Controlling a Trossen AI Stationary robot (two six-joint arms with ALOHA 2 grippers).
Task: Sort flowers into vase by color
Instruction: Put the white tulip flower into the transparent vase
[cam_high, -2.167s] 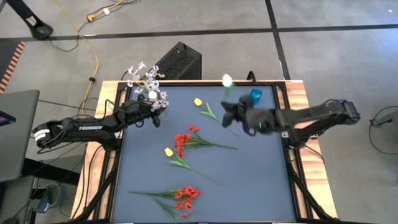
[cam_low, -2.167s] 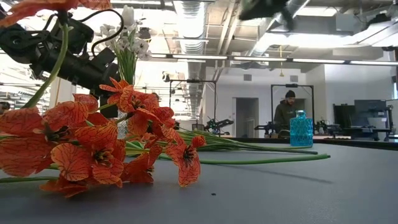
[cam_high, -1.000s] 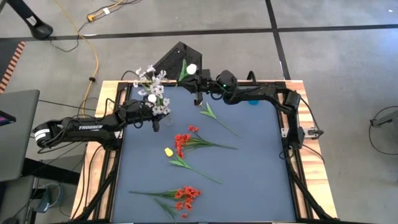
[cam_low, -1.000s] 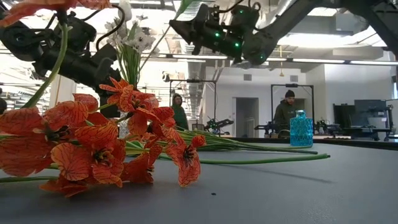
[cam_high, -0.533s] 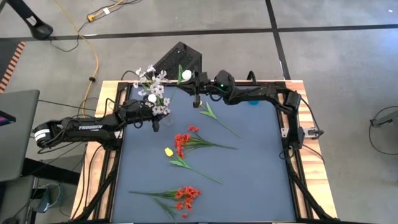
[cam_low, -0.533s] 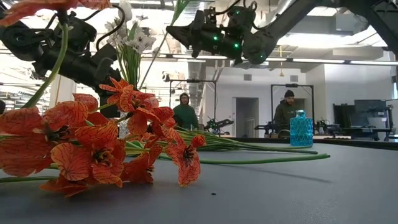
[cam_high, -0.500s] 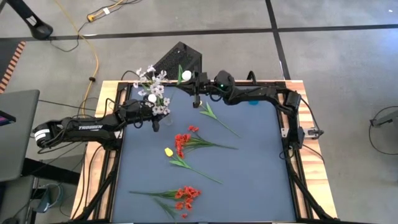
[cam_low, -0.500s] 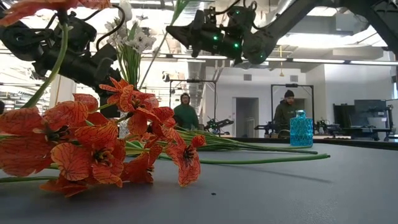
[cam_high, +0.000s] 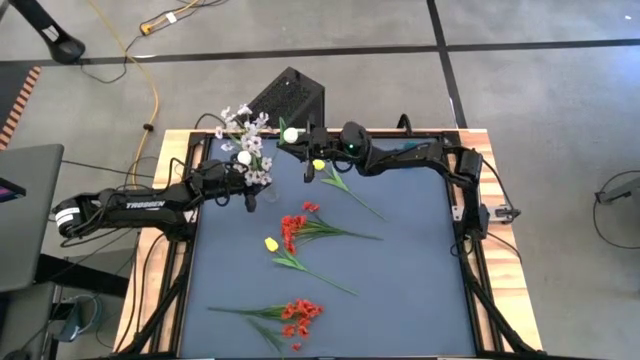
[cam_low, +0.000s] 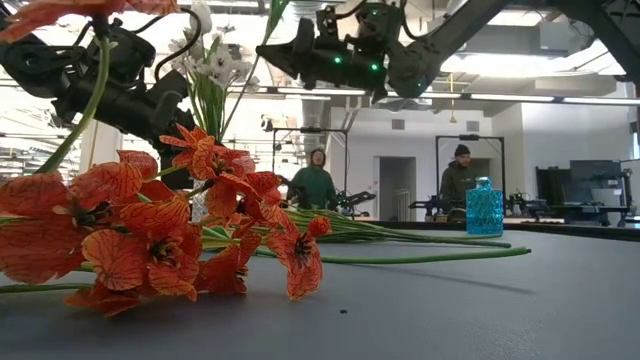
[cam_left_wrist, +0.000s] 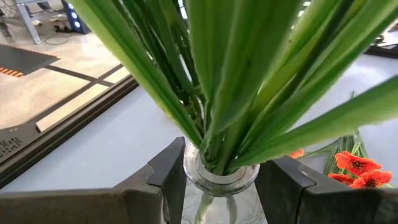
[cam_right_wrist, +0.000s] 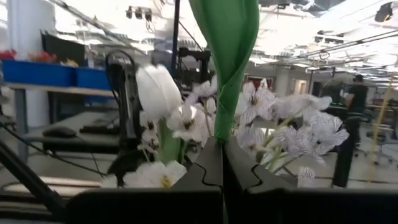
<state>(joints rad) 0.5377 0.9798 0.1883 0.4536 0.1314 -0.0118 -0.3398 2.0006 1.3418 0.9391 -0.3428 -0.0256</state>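
My left gripper (cam_high: 249, 190) (cam_left_wrist: 221, 186) is shut on a clear glass vase (cam_left_wrist: 221, 177) at the table's far left. The vase holds a pale lilac-white sprig and a white tulip (cam_high: 244, 150). My right gripper (cam_high: 305, 152) (cam_right_wrist: 222, 155) reaches in from the right, above the table beside that bunch. It is shut on a white tulip (cam_high: 290, 133). On the mat lie two yellow tulips (cam_high: 318, 164) (cam_high: 270, 243) and two red clusters (cam_high: 293, 228) (cam_high: 300, 314), flat on their stems. In the low view, red blossoms (cam_low: 150, 240) hide the vase. My left gripper pinches the vase at its neck (cam_left_wrist: 189, 177), just under the rim, one finger on each side. It comes in level from the table's left. The vase stands upright. My right gripper pinches the white tulip's green stem (cam_right_wrist: 221, 134) between its two shut fingers, which lie across it. The fingers point toward the table's left. The flower is lifted clear, and its stem (cam_low: 245, 85) slants down toward the bunch.
A small blue vase (cam_high: 411, 153) (cam_low: 484, 207) stands at the far right of the mat. A black box (cam_high: 290, 95) sits just beyond the far edge. The near right part of the mat (cam_high: 400, 290) is bare. People stand in the room behind (cam_low: 316, 185).
My right gripper has moved toward the table's left, closer to the vase's bunch, still shut on the white tulip. The blossom has swung left and nearer, and now sits beside the lilac-white blooms. My left gripper and the vase have kept still.
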